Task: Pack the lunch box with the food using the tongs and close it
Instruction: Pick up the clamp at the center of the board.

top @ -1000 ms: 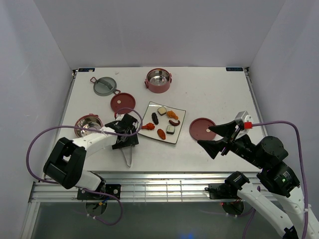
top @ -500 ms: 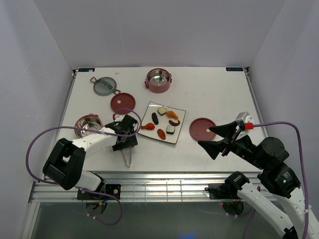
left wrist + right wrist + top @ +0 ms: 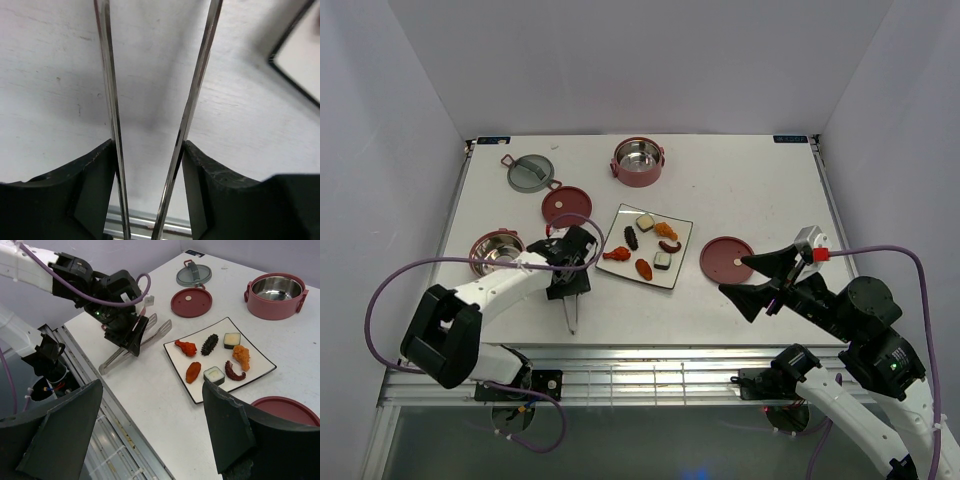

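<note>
tongs (image 3: 192,100) — left pincer (image 3: 148,150) clasping both arms

place: robot lab cell | cue: plain walls (image 3: 620,70), aluminium-framed table (image 3: 750,190)

Your left arm (image 3: 495,287) stretched low, wrist tipped down. Left gripper (image 3: 570,283) fingers (image 3: 95,175) pressed on outer sides of tongs (image 3: 112,100). Your right arm (image 3: 850,310) raised, right gripper (image 3: 735,273) jaws spread wide, holding nothing.
</note>
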### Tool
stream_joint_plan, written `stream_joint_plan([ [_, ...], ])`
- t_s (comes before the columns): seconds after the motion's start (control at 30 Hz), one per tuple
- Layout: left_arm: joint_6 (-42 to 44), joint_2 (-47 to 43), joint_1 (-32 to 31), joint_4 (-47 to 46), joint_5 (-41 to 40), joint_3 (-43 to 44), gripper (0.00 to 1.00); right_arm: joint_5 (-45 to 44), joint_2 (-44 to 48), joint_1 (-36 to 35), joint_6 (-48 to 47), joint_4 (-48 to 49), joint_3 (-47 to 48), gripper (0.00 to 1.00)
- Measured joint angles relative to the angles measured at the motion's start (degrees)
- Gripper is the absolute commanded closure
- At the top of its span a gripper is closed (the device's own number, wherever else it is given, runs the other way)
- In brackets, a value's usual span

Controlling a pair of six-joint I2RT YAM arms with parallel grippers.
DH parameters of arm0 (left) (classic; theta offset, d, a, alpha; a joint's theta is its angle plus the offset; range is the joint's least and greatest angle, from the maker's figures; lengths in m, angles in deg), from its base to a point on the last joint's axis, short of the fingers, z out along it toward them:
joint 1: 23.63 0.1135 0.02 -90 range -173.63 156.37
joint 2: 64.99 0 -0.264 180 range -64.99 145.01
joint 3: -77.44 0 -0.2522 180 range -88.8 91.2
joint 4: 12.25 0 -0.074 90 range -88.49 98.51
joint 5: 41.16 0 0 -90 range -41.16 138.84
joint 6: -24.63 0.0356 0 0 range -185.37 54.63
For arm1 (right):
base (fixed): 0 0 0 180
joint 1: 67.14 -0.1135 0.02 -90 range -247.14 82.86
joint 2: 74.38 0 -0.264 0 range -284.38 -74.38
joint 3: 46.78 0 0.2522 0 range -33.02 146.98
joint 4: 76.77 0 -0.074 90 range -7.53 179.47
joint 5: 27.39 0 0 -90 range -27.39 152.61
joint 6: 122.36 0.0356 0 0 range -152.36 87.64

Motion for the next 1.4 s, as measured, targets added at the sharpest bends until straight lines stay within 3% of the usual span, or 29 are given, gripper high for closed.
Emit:
stream_joint_plan([
  [0.33, 4.33, -7.08, -0.31, 12.72, -1.20, 20.02, 0.39, -0.22, -0.39, 0.00, -0.09, -0.07, 0.00, 0.14],
  [0.53, 8.11, -7.04, -0.33, 16.13, -0.02, 24.04, 0.50, -0.17, -1.31, 0.00, -0.39, -0.07, -0.31, 0.14],
  [0.73, 10.10, -6.95, -3.43, 18.32, 0.04, 28.68, 0.49, -0.57, -1.44, 0.00, -1.95, -0.13, -1.92, 0.14],
  [1.1, 10.14, 1.49, -15.80, 15.13, -5.77, 34.38, 0.47, -0.96, -1.42, 0.00, -2.80, 0.74, -8.59, 0.14],
  [1.4, 13.14, 0.04, -16.44, 4.28, -5.44, 30.05, 0.40, -0.31, -0.63, 0.00, -2.99, 2.38, -8.94, 0.14],
])
